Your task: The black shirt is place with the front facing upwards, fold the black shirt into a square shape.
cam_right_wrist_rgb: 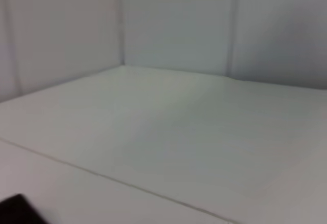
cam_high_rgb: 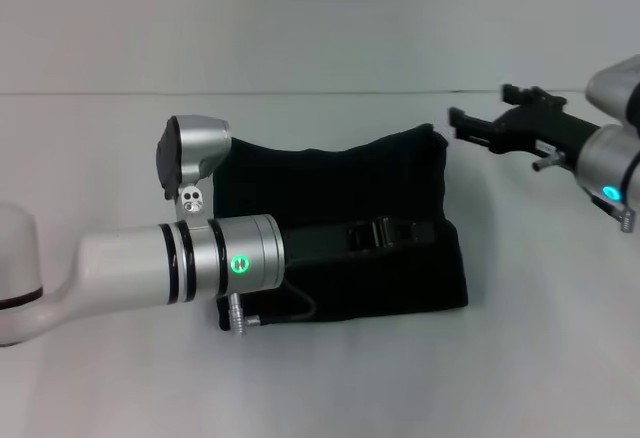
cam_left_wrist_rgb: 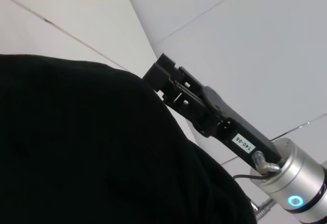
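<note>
While two claws hover, one black shirt (cam_high_rgb: 330, 198) lies folded.

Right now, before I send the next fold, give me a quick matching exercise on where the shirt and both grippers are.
Things:
1. black shirt
2. left gripper
3. right gripper

Places:
A. hovering off the cloth, beside the shirt's far right corner
B. lying folded in a rough rectangle on the white table
C. stretched low over the shirt's right half

Pairs: 1-B, 2-C, 3-A
</note>
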You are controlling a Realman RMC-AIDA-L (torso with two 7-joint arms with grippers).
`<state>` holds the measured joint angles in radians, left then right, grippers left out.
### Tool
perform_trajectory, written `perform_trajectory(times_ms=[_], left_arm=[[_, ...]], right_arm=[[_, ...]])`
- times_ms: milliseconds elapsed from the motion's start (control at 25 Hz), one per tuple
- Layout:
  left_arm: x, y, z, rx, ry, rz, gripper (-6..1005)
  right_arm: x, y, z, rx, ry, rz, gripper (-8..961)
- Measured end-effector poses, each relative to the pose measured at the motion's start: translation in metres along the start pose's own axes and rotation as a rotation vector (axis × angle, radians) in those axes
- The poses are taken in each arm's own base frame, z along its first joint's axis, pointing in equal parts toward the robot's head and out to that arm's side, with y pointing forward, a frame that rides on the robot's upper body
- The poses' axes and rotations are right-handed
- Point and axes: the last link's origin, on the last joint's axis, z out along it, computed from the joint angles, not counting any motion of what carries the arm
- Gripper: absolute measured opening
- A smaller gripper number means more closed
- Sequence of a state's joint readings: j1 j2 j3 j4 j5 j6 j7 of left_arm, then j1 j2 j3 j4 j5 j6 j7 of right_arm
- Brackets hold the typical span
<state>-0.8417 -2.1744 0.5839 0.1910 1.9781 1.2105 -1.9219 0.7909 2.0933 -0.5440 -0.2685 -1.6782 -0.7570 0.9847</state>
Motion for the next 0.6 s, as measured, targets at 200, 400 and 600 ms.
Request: perform_trajectory(times_ms=[200,400,600], left_arm=[[-0.003,0.01,0.01,-0.042,-0.022,0.043,40],[-0.003,0.036,0.012,-0.206,-0.04,0.114,156],[0.001,0.045,0.008,-0.261,-0.055,0.16,341]], right_arm=[[0.014,-0.026,-0.023,0.114,-0.048,0.113,932],[0.028,-0.042,-0.05,0.188,-0.141,0.249,931],[0.039,-0.044,-0.068,0.191,-0.187,0.299,931]])
